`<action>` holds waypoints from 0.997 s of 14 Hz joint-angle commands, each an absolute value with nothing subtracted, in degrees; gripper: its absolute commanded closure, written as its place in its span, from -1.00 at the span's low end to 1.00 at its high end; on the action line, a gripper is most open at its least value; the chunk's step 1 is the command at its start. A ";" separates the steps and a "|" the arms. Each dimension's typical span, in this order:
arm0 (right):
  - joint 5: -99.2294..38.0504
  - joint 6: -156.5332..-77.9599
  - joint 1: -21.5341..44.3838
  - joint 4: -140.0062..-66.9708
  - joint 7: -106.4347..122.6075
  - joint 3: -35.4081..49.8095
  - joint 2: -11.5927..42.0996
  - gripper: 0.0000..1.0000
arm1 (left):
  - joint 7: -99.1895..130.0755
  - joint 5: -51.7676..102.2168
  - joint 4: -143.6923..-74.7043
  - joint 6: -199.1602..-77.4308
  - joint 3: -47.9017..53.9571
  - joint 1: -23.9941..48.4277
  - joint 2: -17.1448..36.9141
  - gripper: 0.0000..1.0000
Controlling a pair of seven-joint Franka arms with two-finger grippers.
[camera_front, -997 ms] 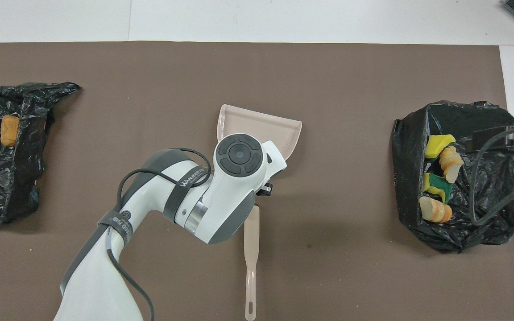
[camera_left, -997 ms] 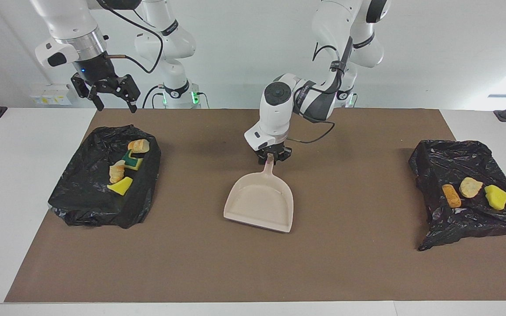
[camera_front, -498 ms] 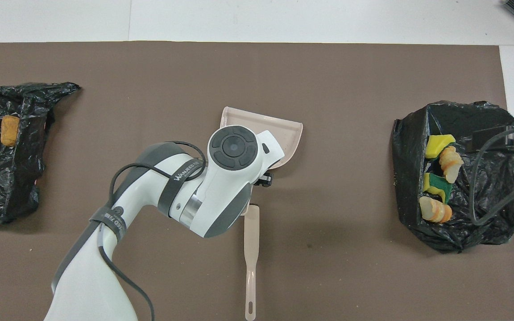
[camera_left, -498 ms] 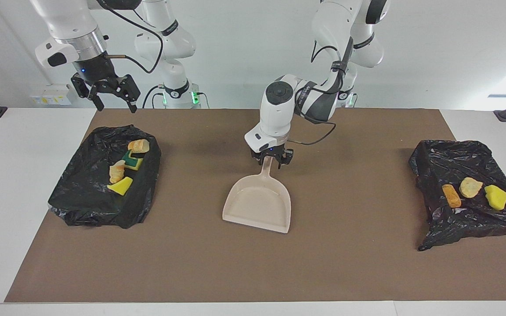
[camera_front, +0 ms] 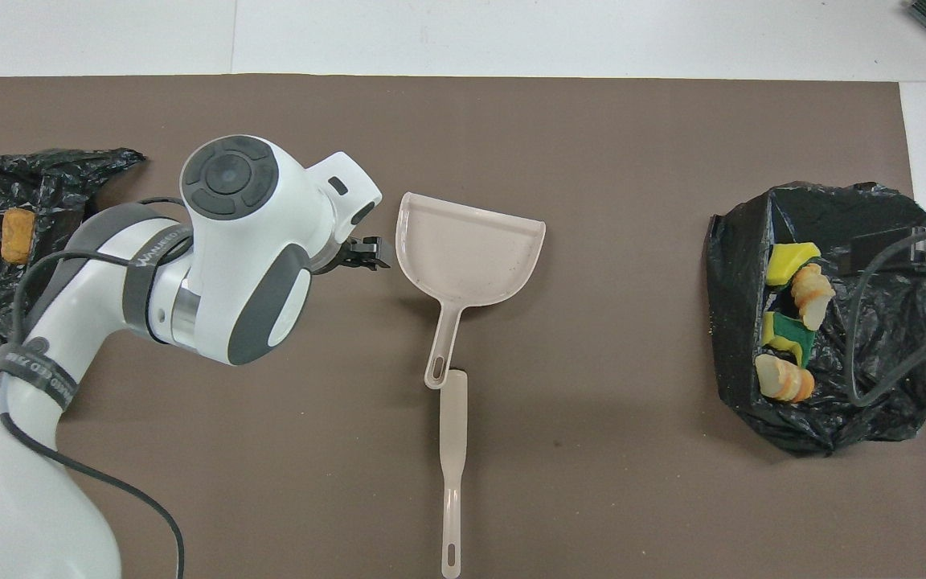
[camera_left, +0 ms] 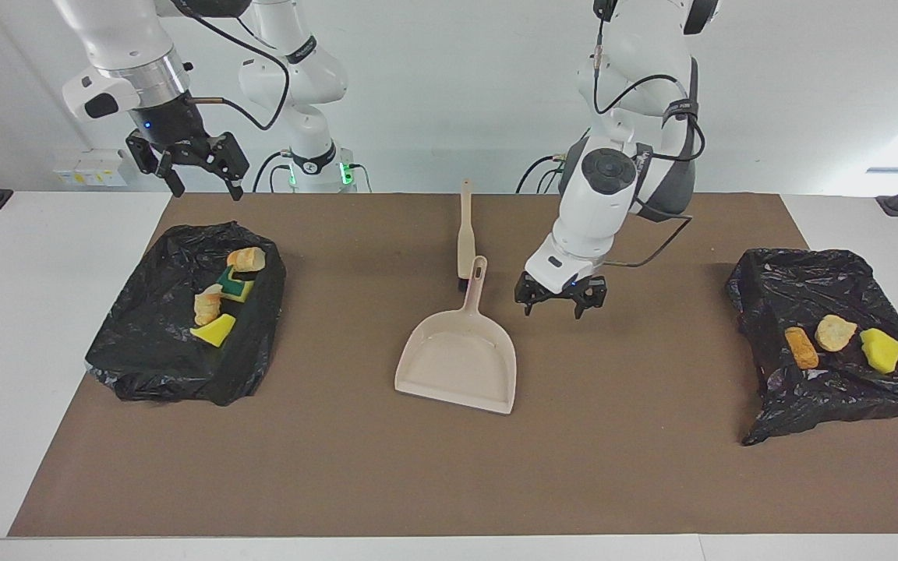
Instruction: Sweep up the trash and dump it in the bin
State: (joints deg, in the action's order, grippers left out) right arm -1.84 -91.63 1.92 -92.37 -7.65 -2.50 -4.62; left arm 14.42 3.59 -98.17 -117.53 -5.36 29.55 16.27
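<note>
Brush [camera_left: 464, 226] bristles hidden by dustpan [camera_left: 457, 362] handle, left claw [camera_left: 560, 300] empty

four trash lumps [camera_left: 219, 300] lie in one black bag, three [camera_left: 839, 341] on another.

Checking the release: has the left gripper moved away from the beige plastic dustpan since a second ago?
Yes. The left gripper has left the beige plastic dustpan, shifting toward the left arm's end, open above the mat.

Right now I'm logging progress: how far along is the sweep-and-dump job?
Done: no trash lies on the mat; four pieces sit in one bin bag, three on the other. In hand: nothing; the dustpan lies flat, left hand open beside it, right hand open, waiting. Left: apparently nothing.
</note>
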 commanded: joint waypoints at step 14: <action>-1.85 -90.35 1.41 -91.67 -7.03 -2.11 -4.66 -1.00 | -7.83 2.29 -94.31 -100.11 -5.01 4.23 4.93 -1.00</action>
